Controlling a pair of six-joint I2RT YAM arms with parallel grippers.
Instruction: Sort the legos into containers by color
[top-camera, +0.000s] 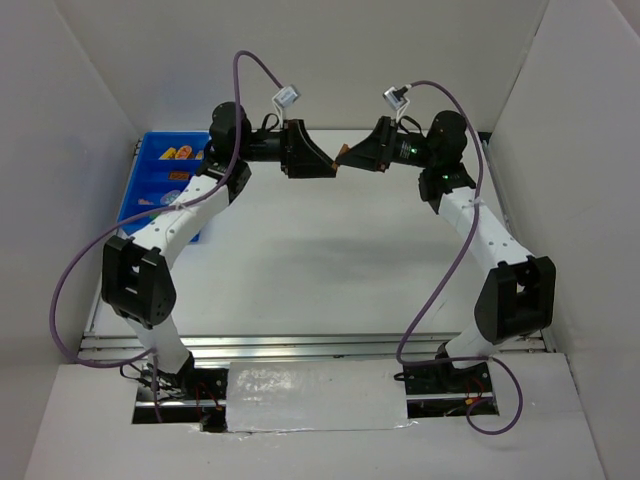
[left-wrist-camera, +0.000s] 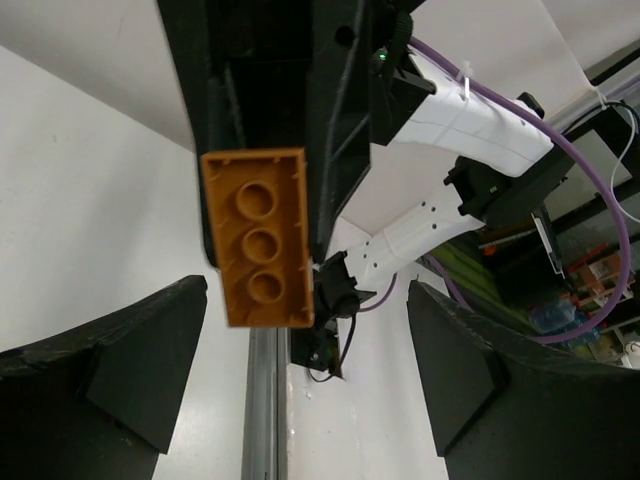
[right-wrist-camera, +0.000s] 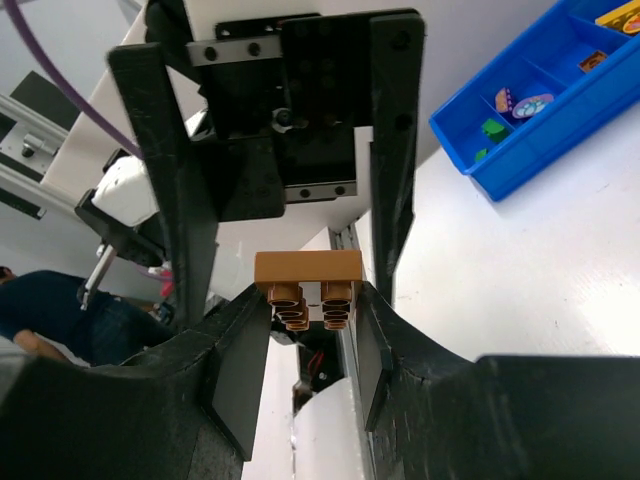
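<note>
So we're looking at both arms reaching in and meeting above the far middle of the table (top-camera: 330, 260). The right gripper (right-wrist-camera: 308, 300) is pinching an orange block (right-wrist-camera: 308, 268) between its two fingers, clamped on the block's sides and holding it up in the air, well off the surface. The right wrist view is showing us the block's studs, while the left wrist view is getting a face with three round circles on it. The left gripper (left-wrist-camera: 305, 300) is spread wide and gripping nothing. Its fingers are standing off to either side with the block lined up with the gap between them, and neither finger is touching the block as far as we can see. We can't tell whether the block is already between the fingertips or just in front of them. From the top the two grippers are pointing at each other nose to nose, with the block as the little orange bit between them. The blue bin (top-camera: 150, 195) is sitting at the far left of the table, partly hidden under the left arm. In the right wrist view we're seeing some pieces lying in its compartments: a green piece (right-wrist-camera: 490, 127), a round purple piece (right-wrist-camera: 530, 103) beside it, a small brown piece (right-wrist-camera: 591, 61) one compartment over, and a yellow piece (right-wrist-camera: 618, 16) at the frame's edge.
</note>
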